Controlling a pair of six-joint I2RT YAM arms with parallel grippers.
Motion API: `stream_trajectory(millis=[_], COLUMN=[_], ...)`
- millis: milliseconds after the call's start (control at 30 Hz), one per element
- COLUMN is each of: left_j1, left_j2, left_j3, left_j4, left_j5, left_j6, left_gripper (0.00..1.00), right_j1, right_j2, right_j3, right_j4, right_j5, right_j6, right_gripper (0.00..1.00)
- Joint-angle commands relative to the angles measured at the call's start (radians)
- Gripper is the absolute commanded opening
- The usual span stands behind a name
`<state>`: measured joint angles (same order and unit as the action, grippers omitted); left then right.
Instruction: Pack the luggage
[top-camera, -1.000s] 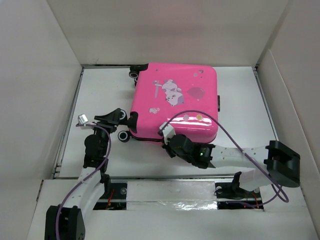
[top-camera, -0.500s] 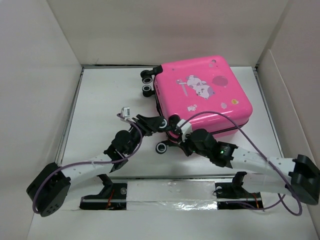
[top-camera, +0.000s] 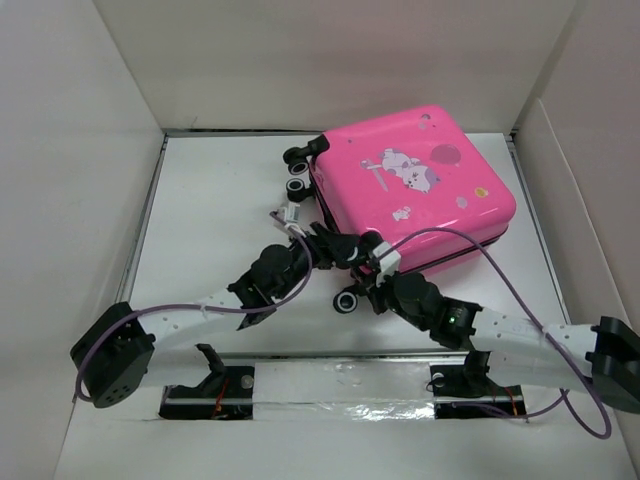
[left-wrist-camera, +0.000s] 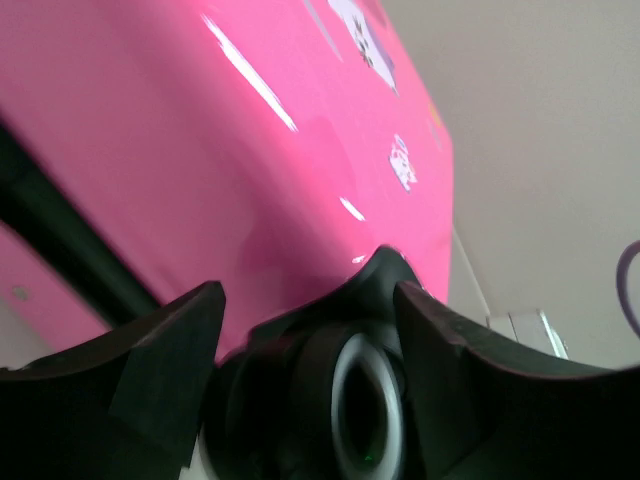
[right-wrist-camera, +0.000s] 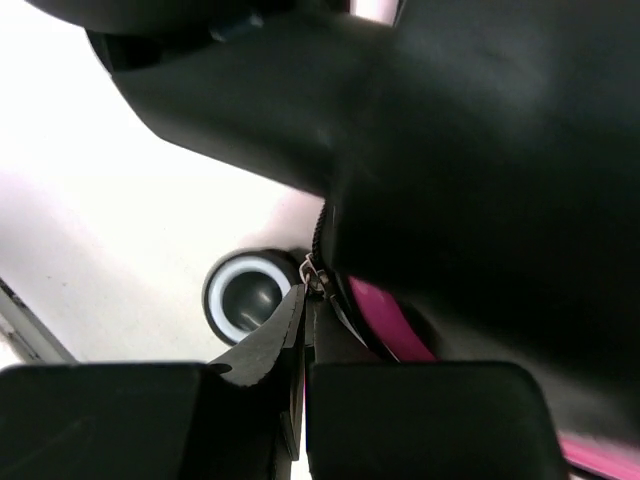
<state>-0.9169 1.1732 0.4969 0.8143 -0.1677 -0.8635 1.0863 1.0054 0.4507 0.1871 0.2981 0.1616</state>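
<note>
1. Top external view: both arms extend from the near edge of the bench (top-camera: 200, 210) toward its middle. They meet at the near-left corner of the luggage (top-camera: 410, 180).
2. Right gripper (top-camera: 377, 268): it is set against the near side of the case, just right of a black wheel (top-camera: 347, 301). In the right wrist view its fingers (right-wrist-camera: 270, 340) are pressed together, with no gap to speak of. A small metal zipper pull (right-wrist-camera: 313, 270) is seen right at their tips. Whether it is pinched between them cannot be told.
3. Left gripper (top-camera: 335, 248): it is placed at the same corner, just beyond the right one. In the left wrist view the jaws are spread wide, with one finger on each side of a second wheel (left-wrist-camera: 360, 400). Nothing is clamped.
4. Luggage: it is laid closed on the far right part of the bench, printed pink shell upward, and is turned askew to the bench edges. Its wheeled end is directed to the left, and the far wheels (top-camera: 297, 187) are seen at its far-left corner.
</note>
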Motion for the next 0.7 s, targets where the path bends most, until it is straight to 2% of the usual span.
stream_trajectory(millis=[0,100,267,300,433,467,500,567,600,667], left_j1=[-0.013,0.084,0.262,0.326,0.516,0.544,0.562,0.573,0.573,0.573], left_j2=[0.083,0.062,-0.059,-0.069,-0.032,0.009,0.029,0.092,0.111,0.156], left_j3=[0.149,0.161,0.183,0.195,0.275,0.335,0.374,0.481,0.508,0.549], left_j4=[-0.156,-0.196,-0.282,-0.306,-0.374,-0.398,-0.423,-0.532,-0.552,-0.566], left_j5=[0.132,0.129,0.102,0.083,0.118,0.135,0.160,0.130,0.125,0.155], left_j6=[0.113,0.100,0.067,0.070,0.104,0.118,0.185,0.263,0.355,0.469], left_gripper=[0.67,0.78,0.82,0.82,0.76,0.74,0.66,0.58,0.50,0.48], right_j1=[0.063,0.063,0.053,0.053,0.053,0.053,0.053,0.053,0.053,0.053], right_j2=[-0.117,-0.194,-0.258,-0.270,-0.286,-0.287,-0.287,-0.289,-0.289,-0.287], right_j3=[0.005,-0.030,-0.053,-0.056,-0.067,-0.069,-0.070,-0.076,-0.078,-0.079], right_j4=[0.258,0.206,0.169,0.160,0.152,0.147,0.144,0.141,0.146,0.147], right_j5=[-0.056,-0.042,-0.074,-0.082,-0.092,-0.093,-0.093,-0.096,-0.097,-0.105], right_j6=[0.050,0.055,0.053,0.050,0.046,0.042,0.039,0.041,0.035,0.030], right_gripper=[0.00,0.00,0.00,0.00,0.00,0.00,0.00,0.00,0.00,0.00])
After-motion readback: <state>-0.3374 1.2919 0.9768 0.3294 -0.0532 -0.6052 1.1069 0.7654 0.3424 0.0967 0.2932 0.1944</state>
